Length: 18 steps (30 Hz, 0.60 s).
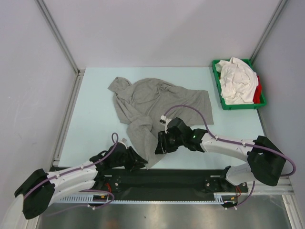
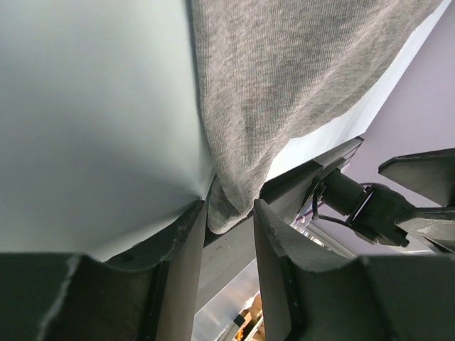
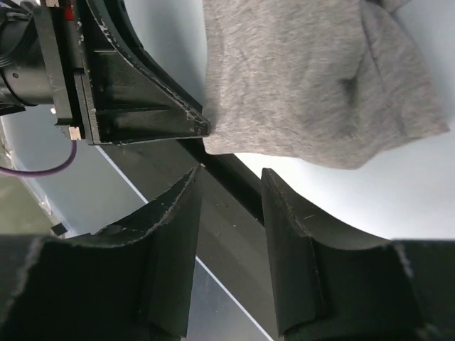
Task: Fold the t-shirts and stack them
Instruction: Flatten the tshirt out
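Observation:
A heather grey t-shirt (image 1: 152, 102) lies crumpled across the middle of the table, its lower part hanging toward the near edge. White t-shirts (image 1: 237, 81) and a red one (image 1: 259, 93) are piled in the tray. My left gripper (image 1: 141, 163) is open at the grey shirt's near hem corner. In the left wrist view (image 2: 229, 212) that corner (image 2: 284, 85) dips between the fingertips, not clamped. My right gripper (image 1: 159, 147) is open and empty above the shirt's lower edge. In the right wrist view (image 3: 233, 177) the hem (image 3: 313, 78) lies just beyond its tips.
A green plastic tray (image 1: 218, 88) stands at the back right corner. The dark mounting rail (image 1: 167, 179) runs along the table's near edge, under both grippers. Grey walls and metal posts enclose the table on three sides. The left gripper's body (image 3: 121, 92) shows close by in the right wrist view.

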{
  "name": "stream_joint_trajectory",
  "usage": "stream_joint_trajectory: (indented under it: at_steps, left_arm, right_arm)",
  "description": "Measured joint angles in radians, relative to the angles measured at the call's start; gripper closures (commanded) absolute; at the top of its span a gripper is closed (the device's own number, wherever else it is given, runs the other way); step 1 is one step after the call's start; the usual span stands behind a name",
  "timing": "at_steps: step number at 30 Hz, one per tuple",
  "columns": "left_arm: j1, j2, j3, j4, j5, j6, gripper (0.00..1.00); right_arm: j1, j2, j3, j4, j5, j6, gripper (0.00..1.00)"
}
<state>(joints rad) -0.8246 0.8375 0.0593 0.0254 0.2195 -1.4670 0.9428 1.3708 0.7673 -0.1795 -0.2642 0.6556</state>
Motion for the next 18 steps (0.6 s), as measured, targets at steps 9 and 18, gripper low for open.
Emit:
stream_joint_trajectory:
  at_steps: [9,18]
  left_arm:
    - [-0.04,0.068,0.01,0.053,0.0,0.0,0.59]
    - [-0.053,0.109,0.016,0.08,-0.001,0.0,0.76]
  right_arm:
    - [-0.048,-0.011,-0.008,0.035,-0.003,0.024,0.56]
    - [-0.154,-0.138,-0.083,0.028,-0.003,0.033,0.56]
